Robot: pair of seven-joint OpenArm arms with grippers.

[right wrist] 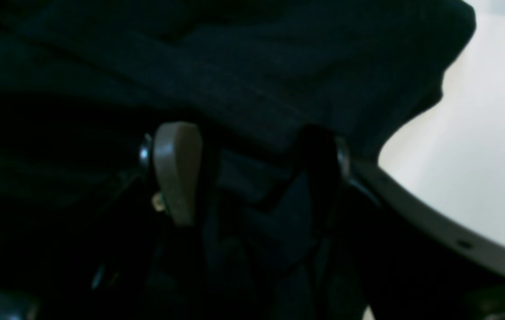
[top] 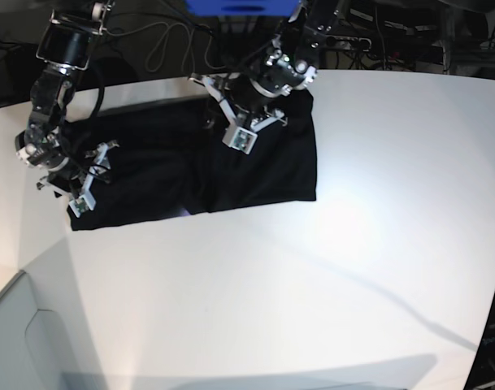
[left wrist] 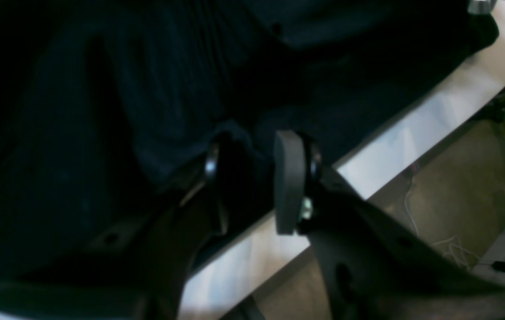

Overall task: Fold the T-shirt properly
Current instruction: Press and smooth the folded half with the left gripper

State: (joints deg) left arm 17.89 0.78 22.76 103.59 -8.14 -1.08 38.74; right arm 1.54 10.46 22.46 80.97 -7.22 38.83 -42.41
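Two-arm fold of a dark garment, seen at the grasping stage. The T-shirt (top: pixel 231 166) lies spread on the white worktop (top: pixel 353 244) toward 11 o'clock in the base view, plain side up as far as can be seen, its lower edge stepped rather than straight. The left gripper (left wrist: pixel 252 178) sits at the far edge of the cloth, about 12 o'clock; its wrist view shows a ridge of fabric between the jaws, which stand partly closed — whether they have bitten firmly cannot be told. The right gripper (right wrist: pixel 248 173) works the cloth's 9 o'clock end near the worktop's rim; its jaws stand part open, with a hem and folds of fabric lying between them, not yet pinched.

To do this step well — judged from the layout — each arm should close on one clean edge, taking all layers that belong to the fold and no stray bunching. Both grasps should be secure before either arm lifts. The dark fabric hides layer boundaries, so a shallow bite may slip.
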